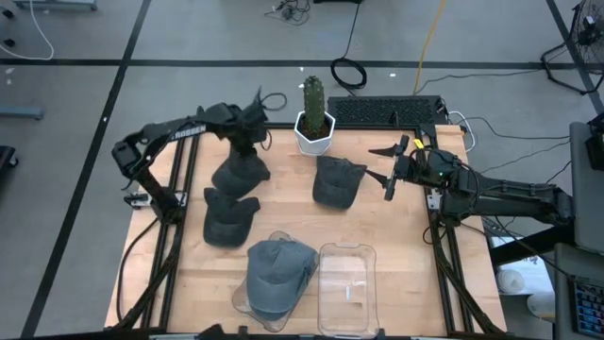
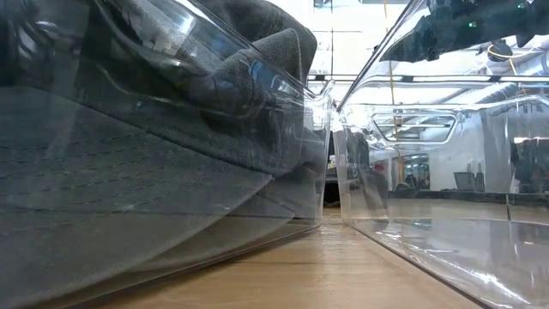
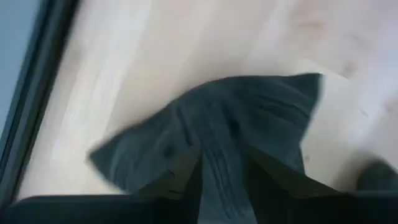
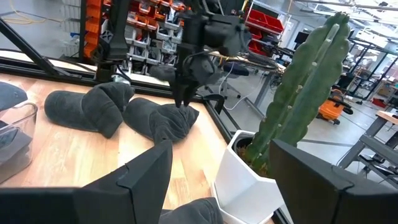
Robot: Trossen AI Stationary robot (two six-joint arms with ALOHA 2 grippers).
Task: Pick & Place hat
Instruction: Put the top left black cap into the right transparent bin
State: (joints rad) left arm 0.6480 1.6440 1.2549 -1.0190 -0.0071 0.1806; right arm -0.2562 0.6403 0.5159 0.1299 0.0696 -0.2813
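Observation:
Three dark grey caps lie on the wooden table: one at the far left (image 1: 241, 174), one nearer (image 1: 229, 219), one in the middle (image 1: 337, 181). A fourth cap (image 1: 278, 274) lies in the left clear bin (image 1: 247, 304). My left gripper (image 1: 248, 144) is over the far left cap and part open; the right wrist view shows it too (image 4: 184, 102). My right gripper (image 1: 385, 170) is open and empty, right of the middle cap, above the table. My left gripper holds nothing yet between its two fingers (image 3: 166, 183). It comes from above, pointing down. The cap's lower part (image 4: 155, 124) rests on the table, as far as the right wrist view shows.
A cactus in a white pot (image 1: 314, 127) stands at the far edge between the arms. An empty clear bin (image 1: 347, 288) stands beside the filled one at the near edge. A black keyboard (image 1: 387, 111) lies behind the table.

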